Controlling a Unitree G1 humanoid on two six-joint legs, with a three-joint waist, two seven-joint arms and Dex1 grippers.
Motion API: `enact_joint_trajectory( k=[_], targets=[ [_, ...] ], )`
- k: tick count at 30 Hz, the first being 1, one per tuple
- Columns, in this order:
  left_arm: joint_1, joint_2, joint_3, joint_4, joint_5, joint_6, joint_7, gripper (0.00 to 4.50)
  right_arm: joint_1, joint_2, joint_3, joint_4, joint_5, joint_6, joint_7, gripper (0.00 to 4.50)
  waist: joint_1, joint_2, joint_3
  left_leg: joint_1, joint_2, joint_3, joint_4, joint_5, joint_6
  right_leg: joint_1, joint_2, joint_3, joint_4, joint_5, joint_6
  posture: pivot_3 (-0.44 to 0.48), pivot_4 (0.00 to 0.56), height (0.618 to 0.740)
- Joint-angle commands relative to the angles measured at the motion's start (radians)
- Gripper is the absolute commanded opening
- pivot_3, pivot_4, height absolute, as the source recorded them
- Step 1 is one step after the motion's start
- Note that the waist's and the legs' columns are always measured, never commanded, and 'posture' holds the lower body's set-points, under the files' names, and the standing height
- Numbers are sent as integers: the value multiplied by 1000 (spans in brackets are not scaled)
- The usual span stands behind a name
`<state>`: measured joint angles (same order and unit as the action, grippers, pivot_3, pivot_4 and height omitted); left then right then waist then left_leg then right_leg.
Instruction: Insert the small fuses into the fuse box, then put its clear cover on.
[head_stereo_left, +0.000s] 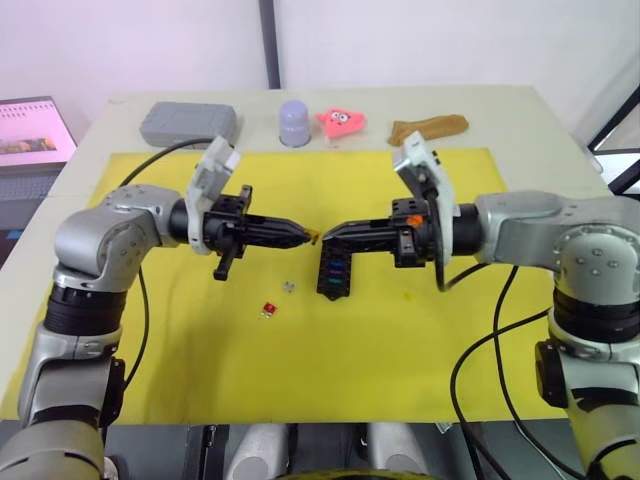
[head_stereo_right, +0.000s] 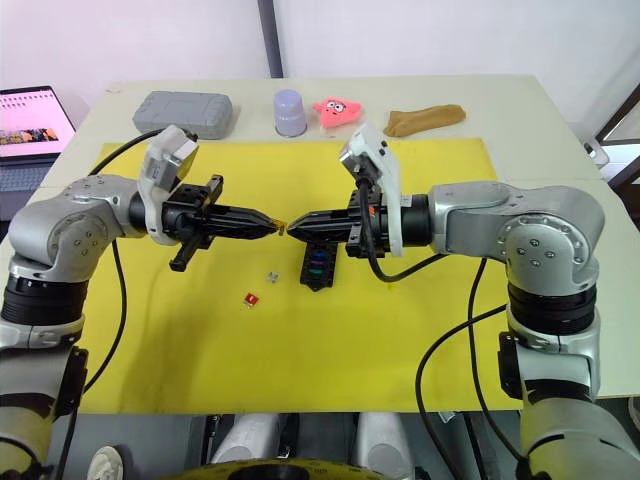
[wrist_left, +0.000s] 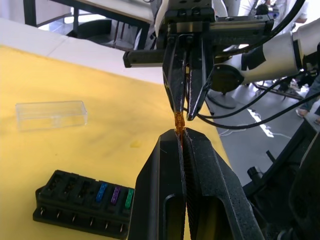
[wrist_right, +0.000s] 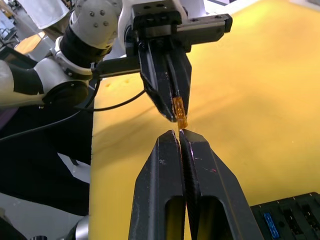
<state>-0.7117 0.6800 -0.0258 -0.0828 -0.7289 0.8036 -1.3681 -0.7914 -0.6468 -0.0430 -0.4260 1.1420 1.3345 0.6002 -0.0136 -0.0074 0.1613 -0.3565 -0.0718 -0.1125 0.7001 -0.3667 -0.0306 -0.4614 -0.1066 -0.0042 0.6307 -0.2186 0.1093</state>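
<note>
Above the yellow mat (head_stereo_left: 400, 350) my two grippers meet tip to tip. My left gripper (head_stereo_left: 305, 236) is shut on an amber fuse (wrist_right: 179, 112), which sticks out past its tips. My right gripper (head_stereo_left: 325, 236) is shut, its tips just short of that fuse's free end. The black fuse box (head_stereo_left: 332, 272) lies on the mat right below them, with blue, purple and green fuses (wrist_left: 115, 194) seated at one end of its row. A red fuse (head_stereo_left: 268, 309) and a grey fuse (head_stereo_left: 288, 287) lie loose to the box's left. The clear cover (wrist_left: 51, 114) rests on the mat beyond the box.
Along the table's far edge stand a grey case (head_stereo_left: 188, 123), a lavender cup (head_stereo_left: 294, 122), a pink toy (head_stereo_left: 340, 121) and a brown cloth-like piece (head_stereo_left: 428, 127). A laptop (head_stereo_left: 30, 130) sits off the table to the left. Black cables trail from both arms.
</note>
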Motion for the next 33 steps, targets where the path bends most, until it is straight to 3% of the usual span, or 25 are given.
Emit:
enact_joint_trajectory(
  k=[1, 19, 20, 33],
  targets=[
    [-5, 16, 7, -20, -2, -17, -8, 0, -2, -18, -15, -23, 4, -25, 17, 655, -1, 0, 0, 0, 0, 0, 0, 0, 0, 0, 0, 0, 0, 0, 0, 0, 150, 740],
    [-10, -3, -7, -27, 0, -27, -1, 0, -62, 28, 13, 33, 5, -20, -9, 655, -1, 0, 0, 0, 0, 0, 0, 0, 0, 0, 0, 0, 0, 0, 0, 0, 150, 740],
    [-11, -4, -7, -25, 0, -28, -1, 0, -64, 27, 15, 35, 1, -21, -10, 1150, -1, 0, 0, 0, 0, 0, 0, 0, 0, 0, 0, 0, 0, 0, 0, 0, 150, 740],
    [-3, -4, -13, -28, 7, -45, 6, 0, -73, 46, 26, 38, 6, -18, -14, 1150, -1, 0, 0, 0, 0, 0, 0, 0, 0, 0, 0, 0, 0, 0, 0, 0, 150, 740]
  ],
)
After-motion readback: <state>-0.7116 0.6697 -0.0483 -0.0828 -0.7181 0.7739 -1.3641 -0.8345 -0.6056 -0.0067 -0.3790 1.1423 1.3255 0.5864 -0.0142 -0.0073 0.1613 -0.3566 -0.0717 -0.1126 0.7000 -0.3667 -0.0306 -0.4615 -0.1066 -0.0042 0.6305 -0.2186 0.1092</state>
